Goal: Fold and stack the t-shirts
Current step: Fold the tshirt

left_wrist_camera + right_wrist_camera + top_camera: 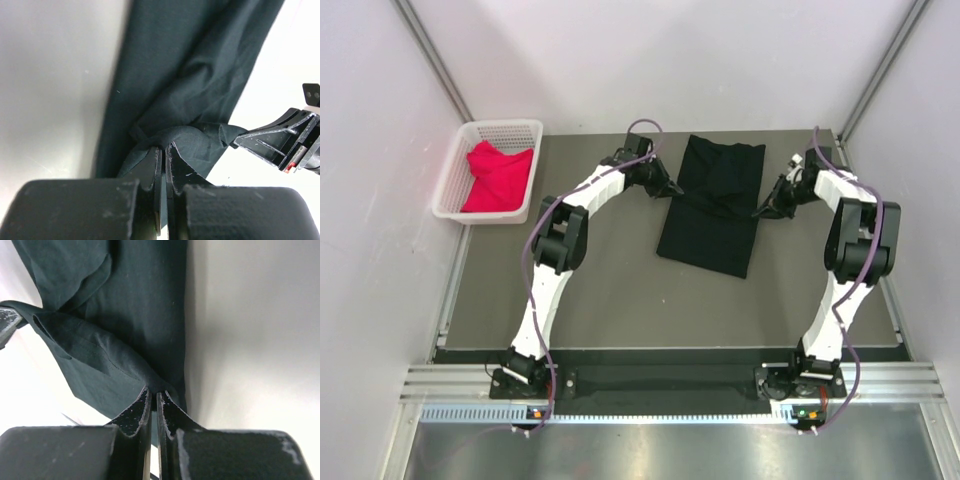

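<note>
Well to the left of the left claw [672, 190], at the far-left corner of the dark table [620, 290], sits a white lattice basket [453, 178]. The red-pink t-shirt [498, 178] lies bunched inside it, apart from both claws and touched by neither.

The left claw reaches in from the left arm [560, 235] and meets the left edge of the black t-shirt [712, 225]. In the left wrist view its jaws are pressed together on a bunched fold of that dark cloth, which wrinkles up right at the fingertips [150, 165]. It is closed and gripping the shirt.

The black t-shirt lies between the two claws, spread as a long, narrow shape on the table. One end stretches beyond the claws toward the far wall, and the other runs back toward the arm bases. Along the line from claw to claw the cloth is gathered into a ridge of creases.

Just right of the shirt, the right claw [761, 211] comes in from the right arm [855, 240] and pinches the shirt's right edge, straight across from the left claw. The right wrist view shows its jaws closed, with a hem of the black cloth caught between the tips. From the left wrist camera, the right claw appears on the far side of the shirt, its tip touching the cloth.
</note>
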Available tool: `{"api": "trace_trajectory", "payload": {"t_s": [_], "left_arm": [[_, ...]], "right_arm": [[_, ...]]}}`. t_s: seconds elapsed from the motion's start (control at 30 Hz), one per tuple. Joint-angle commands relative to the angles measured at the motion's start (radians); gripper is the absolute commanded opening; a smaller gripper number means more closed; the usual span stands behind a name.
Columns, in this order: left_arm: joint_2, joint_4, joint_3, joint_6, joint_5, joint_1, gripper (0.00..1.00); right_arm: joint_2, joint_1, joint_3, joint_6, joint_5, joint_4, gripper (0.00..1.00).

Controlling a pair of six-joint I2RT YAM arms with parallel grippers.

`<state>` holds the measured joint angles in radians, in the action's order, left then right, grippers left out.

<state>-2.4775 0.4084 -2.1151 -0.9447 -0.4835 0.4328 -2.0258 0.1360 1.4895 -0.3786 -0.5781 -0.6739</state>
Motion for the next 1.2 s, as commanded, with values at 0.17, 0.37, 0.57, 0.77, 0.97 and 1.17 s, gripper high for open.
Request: {"api": "trace_trajectory", "payload": {"t_s": [0.17, 0.37, 0.57, 0.77, 0.97, 1.17], "left_arm": [[-0.057, -0.005, -0.123, 0.001, 0.005, -0.022, 0.3], [0.021, 0.238, -0.267, 0.182, 0.178, -0.04, 0.68], [0.315, 0.241, 0.065, 0.334, 0.201, -0.048, 0.61], [0.524, 0.104, 0.481, 0.394, 0.082, -0.011, 0.57], [0.591, 0.084, 0.622, 0.386, 0.083, 0.027, 0.55], [0.68, 0.07, 0.736, 0.379, 0.082, 0.035, 0.54]], "right_arm": [[-0.056, 0.027, 0.133, -0.003, -0.006, 0.022, 0.24], [-0.119, 0.054, 0.414, 0.079, 0.148, -0.196, 0.53], [0.028, -0.047, 0.393, 0.124, 0.236, -0.262, 0.61], [0.168, -0.248, 0.141, 0.02, 0.328, -0.088, 0.42], [0.159, -0.406, -0.011, -0.182, 0.495, 0.134, 0.31], [0.072, -0.469, 0.043, -0.243, 0.633, 0.148, 0.33]]}}
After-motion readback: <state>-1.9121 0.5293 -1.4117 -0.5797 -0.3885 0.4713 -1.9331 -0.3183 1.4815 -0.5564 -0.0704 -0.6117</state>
